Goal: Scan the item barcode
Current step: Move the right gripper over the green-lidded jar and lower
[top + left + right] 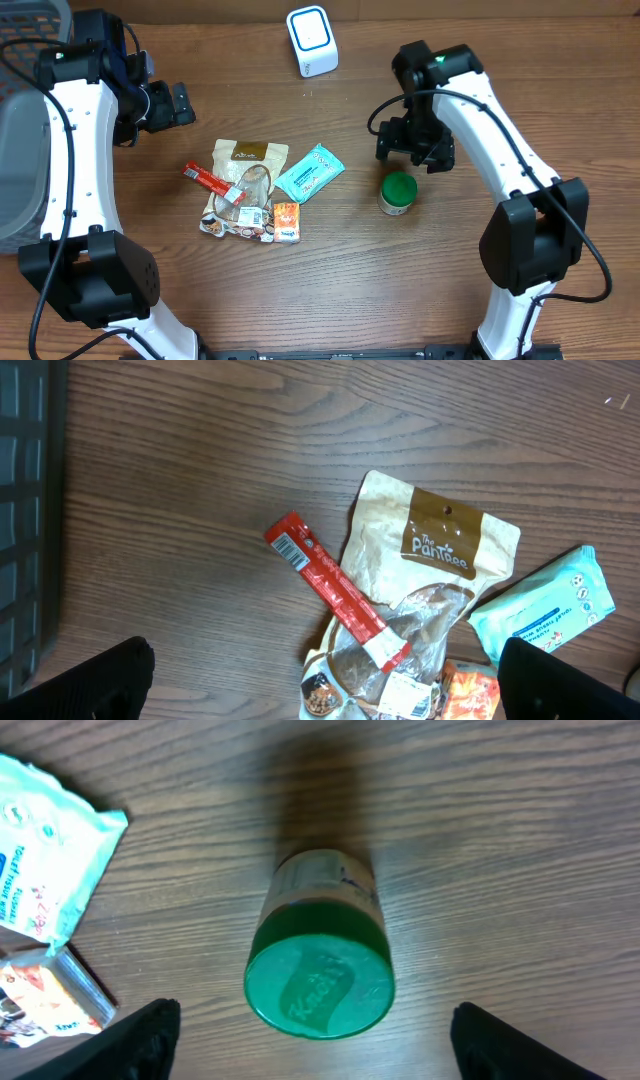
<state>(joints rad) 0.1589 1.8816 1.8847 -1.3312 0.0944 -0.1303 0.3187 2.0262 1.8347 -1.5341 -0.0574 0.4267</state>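
A small jar with a green lid (398,192) stands upright on the wooden table right of the middle. In the right wrist view the jar (320,970) sits between the two fingers, apart from both. My right gripper (414,150) (325,1045) hovers over it, open. The white scanner (312,40) stands at the back of the table. Over at the left, my left gripper (182,102) (325,685) is open and holds nothing, above the far end of a pile of snack packs.
The pile holds a beige pouch (248,160) (440,550), a red stick pack (212,182) (335,590) with a barcode at its end, a teal wipes pack (310,172) (45,850) and an orange packet (286,222). A grey basket (20,150) stands at the left edge.
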